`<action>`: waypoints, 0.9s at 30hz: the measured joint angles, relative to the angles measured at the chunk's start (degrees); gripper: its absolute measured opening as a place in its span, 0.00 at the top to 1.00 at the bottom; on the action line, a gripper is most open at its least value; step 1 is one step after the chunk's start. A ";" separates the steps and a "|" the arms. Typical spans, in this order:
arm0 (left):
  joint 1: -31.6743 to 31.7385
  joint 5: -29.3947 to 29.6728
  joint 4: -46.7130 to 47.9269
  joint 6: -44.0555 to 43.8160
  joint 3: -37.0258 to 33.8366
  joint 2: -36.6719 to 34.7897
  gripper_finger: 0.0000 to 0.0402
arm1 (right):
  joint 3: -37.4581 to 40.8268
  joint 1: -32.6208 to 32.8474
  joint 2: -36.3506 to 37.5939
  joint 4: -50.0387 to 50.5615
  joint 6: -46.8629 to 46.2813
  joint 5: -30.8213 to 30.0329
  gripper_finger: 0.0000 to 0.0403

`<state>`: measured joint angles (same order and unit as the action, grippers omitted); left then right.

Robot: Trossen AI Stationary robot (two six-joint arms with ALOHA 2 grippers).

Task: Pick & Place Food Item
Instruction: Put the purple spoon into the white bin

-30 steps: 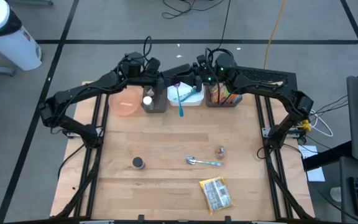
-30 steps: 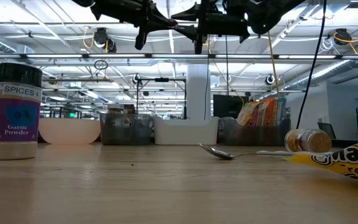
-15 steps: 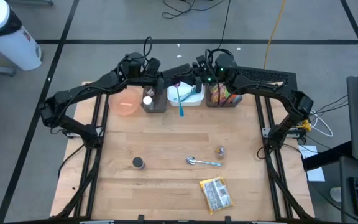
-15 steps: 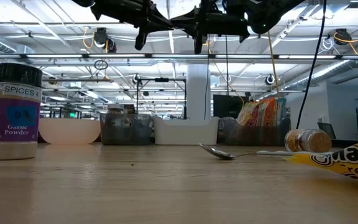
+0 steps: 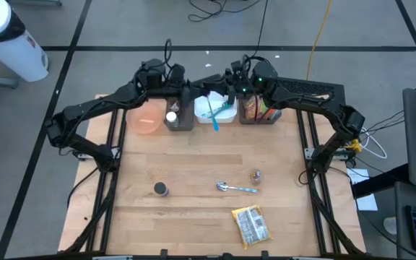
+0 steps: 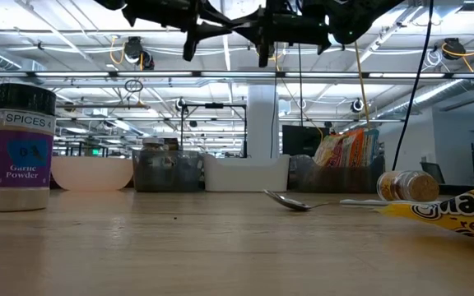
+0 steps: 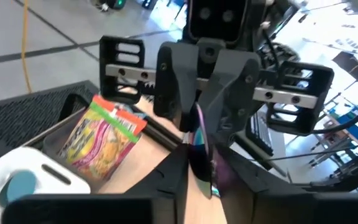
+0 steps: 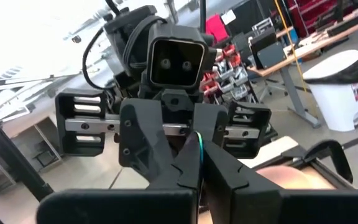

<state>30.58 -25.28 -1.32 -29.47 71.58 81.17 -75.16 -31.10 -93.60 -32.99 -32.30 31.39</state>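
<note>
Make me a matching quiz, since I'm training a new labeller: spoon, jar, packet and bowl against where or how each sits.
Things:
1. spoon
2. jar
3. packet
4. bowl

Places or states:
A. pink, next to the bins
B. lying flat, farthest from the bins
C. standing upright, to the spoon's left in the high view
D. lying beside the small bottle

Pairs: 1-D, 2-C, 3-B, 4-A
</note>
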 joint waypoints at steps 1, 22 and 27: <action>0.22 -0.39 -0.55 -0.01 -0.01 0.00 0.80 | 0.00 -0.03 0.00 -0.45 -0.10 -0.08 1.00; 1.33 0.90 -2.22 -1.06 0.06 -0.09 0.51 | 0.11 -4.21 5.78 -0.24 5.24 -15.61 1.00; 0.74 3.70 -2.61 -0.84 0.06 -0.09 0.51 | 0.11 -2.14 5.75 -1.18 7.13 -19.90 1.00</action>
<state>31.32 -21.59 -3.92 -30.30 71.64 81.08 -75.05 -33.25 -87.85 -34.17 -25.18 11.48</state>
